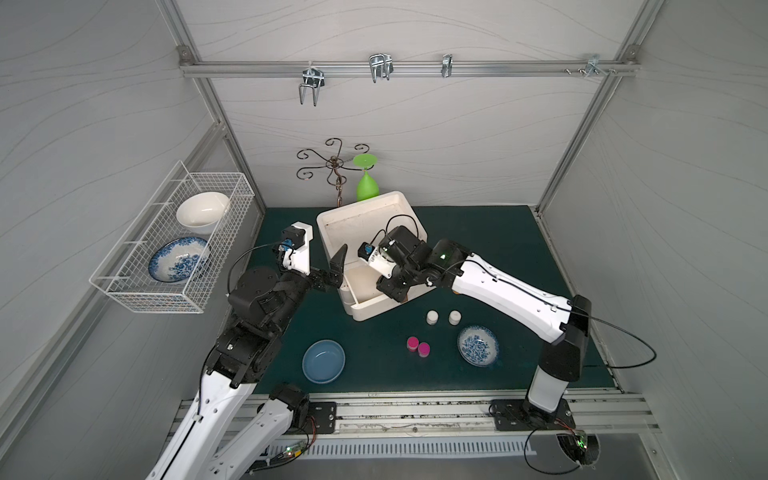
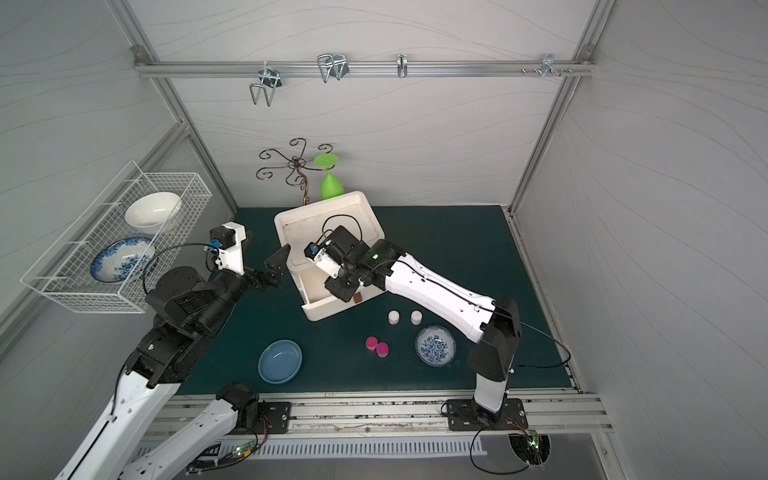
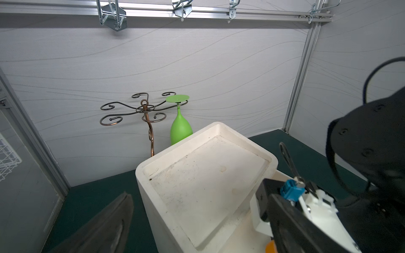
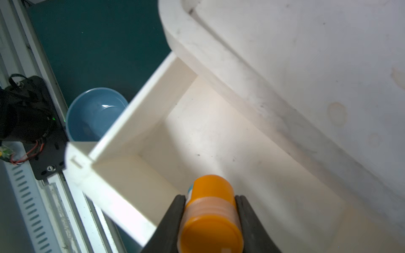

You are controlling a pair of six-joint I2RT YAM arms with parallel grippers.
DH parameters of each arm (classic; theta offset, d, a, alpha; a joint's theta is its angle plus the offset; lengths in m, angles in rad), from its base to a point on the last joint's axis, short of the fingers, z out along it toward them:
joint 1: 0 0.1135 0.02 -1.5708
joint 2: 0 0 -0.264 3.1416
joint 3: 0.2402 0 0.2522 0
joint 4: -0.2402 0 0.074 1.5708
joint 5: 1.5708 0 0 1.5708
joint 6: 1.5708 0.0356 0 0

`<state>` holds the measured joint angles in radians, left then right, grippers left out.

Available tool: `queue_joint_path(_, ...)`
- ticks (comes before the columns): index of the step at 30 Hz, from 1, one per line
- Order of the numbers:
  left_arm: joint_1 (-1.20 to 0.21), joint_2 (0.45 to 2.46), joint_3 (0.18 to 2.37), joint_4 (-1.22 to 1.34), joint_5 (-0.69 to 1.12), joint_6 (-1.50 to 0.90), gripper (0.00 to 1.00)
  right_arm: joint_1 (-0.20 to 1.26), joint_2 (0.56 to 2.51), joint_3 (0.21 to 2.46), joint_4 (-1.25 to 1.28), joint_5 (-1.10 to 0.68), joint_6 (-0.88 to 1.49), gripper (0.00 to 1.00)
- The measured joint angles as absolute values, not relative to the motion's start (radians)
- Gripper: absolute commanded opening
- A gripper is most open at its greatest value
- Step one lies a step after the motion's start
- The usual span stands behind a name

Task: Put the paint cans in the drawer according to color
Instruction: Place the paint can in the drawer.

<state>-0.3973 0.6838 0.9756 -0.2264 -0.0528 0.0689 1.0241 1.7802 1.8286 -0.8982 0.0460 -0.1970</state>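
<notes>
My right gripper (image 4: pixel 210 198) is shut on an orange paint can (image 4: pixel 210 219) and holds it lying sideways over the open drawer (image 4: pixel 140 114). The drawer floor that shows is bare. In both top views this gripper (image 1: pixel 392 289) (image 2: pixel 343 291) reaches down into the drawer (image 1: pixel 370 309) of the white cabinet (image 1: pixel 365 224). Two white cans (image 1: pixel 432 317) (image 1: pixel 454 317) and two pink cans (image 1: pixel 412 343) (image 1: pixel 424 349) stand on the green mat in front. My left gripper (image 1: pixel 336 269) (image 3: pixel 197 190) is open wide beside the cabinet's left edge and holds nothing.
A blue bowl (image 1: pixel 323 360) and a blue-patterned dish (image 1: pixel 478 345) sit near the front of the mat. A wire basket (image 1: pixel 137 291) on the left wall holds a white bowl and a patterned plate. A green upturned goblet (image 1: pixel 367 187) and a metal stand (image 1: pixel 332 166) are behind the cabinet.
</notes>
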Motion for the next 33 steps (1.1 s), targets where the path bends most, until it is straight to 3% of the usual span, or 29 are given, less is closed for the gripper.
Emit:
queue_joint_path(7,-0.397,0.68,0.976,-0.224,-0.053,0.067,1.0,1.015,1.883,1.976,-1.005,-0.065,-0.385,0.36)
queue_joint_path(14,-0.395,0.683,0.976,-0.219,-0.053,0.067,1.0,1.026,2.049,2.164,-1.096,-0.068,-0.497,0.39)
queue_joint_path(18,-0.395,0.69,0.976,-0.219,-0.052,0.067,1.0,1.024,2.106,2.228,-1.125,-0.064,-0.53,0.45)
queue_joint_path(23,-0.395,0.696,0.976,-0.219,-0.052,0.067,1.0,1.026,2.129,2.276,-1.157,-0.06,-0.566,0.54)
queue_joint_path(33,-0.39,0.699,0.976,-0.219,-0.052,0.065,1.0,1.047,2.108,2.294,-1.192,0.021,-0.537,0.55)
